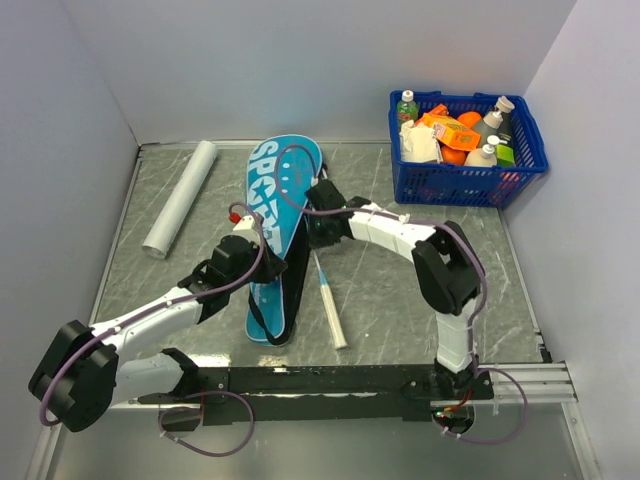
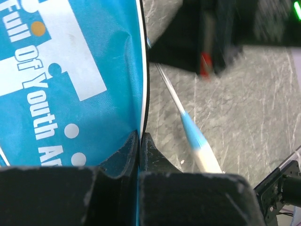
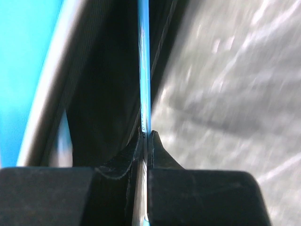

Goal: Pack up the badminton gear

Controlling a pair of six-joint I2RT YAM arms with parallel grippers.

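Observation:
The teal bag [image 1: 272, 215] lies lengthwise in the middle of the table, its black open side [image 1: 297, 270] facing right. My left gripper [image 1: 262, 236] is shut on the bag's white-piped edge [image 2: 142, 84], its fingertips [image 2: 149, 141] pinching the fabric. One light-blue racket [image 1: 323, 272] pokes out of the opening, its white handle [image 1: 334, 315] resting on the table. My right gripper [image 1: 319, 236] is shut on the racket's thin blue shaft [image 3: 144, 70] at the mouth of the bag. In the left wrist view the racket's shaft and handle [image 2: 194, 136] run down to the right.
A blue basket [image 1: 520, 160] of groceries stands at the back right corner. A white rolled tube [image 1: 181, 197] lies at the back left. The bag's black strap [image 1: 262, 325] loops at its near end. Grey walls close in the table on both sides.

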